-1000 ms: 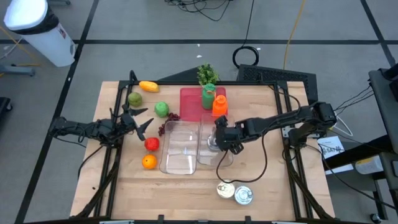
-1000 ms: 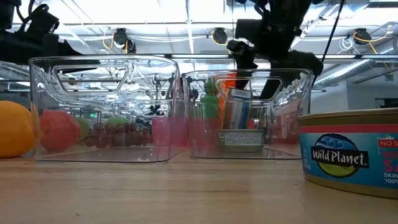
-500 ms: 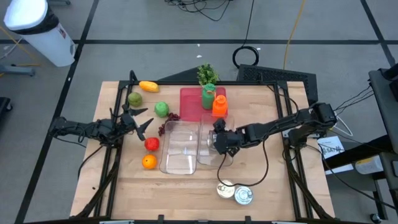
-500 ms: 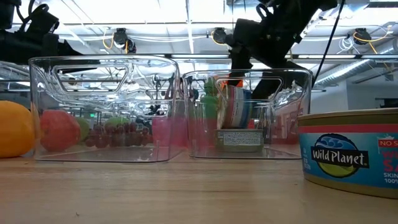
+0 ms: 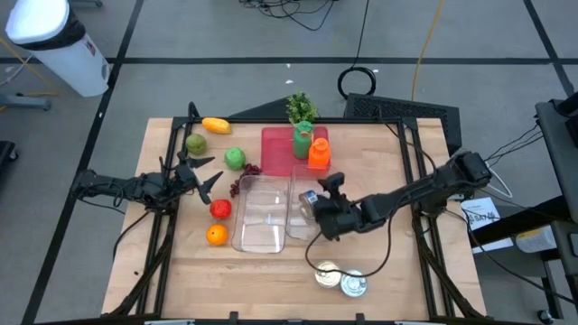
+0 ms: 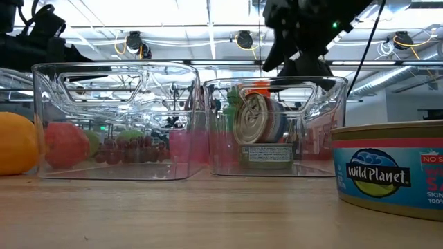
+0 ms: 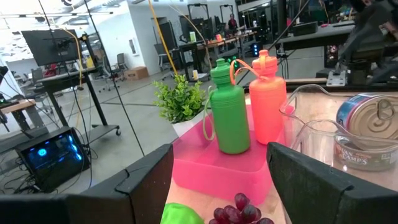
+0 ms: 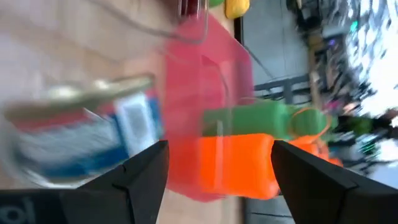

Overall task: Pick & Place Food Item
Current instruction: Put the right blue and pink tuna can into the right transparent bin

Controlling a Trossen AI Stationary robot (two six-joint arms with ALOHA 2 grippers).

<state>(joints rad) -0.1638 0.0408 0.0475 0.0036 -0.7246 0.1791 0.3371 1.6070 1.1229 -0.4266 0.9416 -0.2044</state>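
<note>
A tin can (image 6: 256, 121) stands tipped on its edge inside the right clear bin (image 6: 325, 124), its pull-tab lid facing the table's near side. It rests on a second can (image 6: 266, 154) lying flat on the bin's floor. From overhead the tipped can (image 5: 308, 200) shows beside my right gripper (image 5: 319, 211). My right gripper (image 6: 294, 61) hangs open above the bin's rim, the can (image 8: 81, 130) off to one side of its fingers. My left gripper (image 5: 206, 174) waits open at the table's left.
A second clear bin (image 5: 257, 221) stands left of the first. An orange (image 5: 215, 235), a red apple (image 5: 220, 209), grapes (image 5: 239, 185) and green fruit (image 5: 235, 158) lie left of it. A pink tray (image 5: 278, 149) carries two bottles. Two cans (image 5: 341, 280) sit near the front edge.
My right gripper has risen out of the right bin and rolled at the wrist. The can that stood between its fingers has turned about and now shows its lid to the near side, leaning in the bin.
</note>
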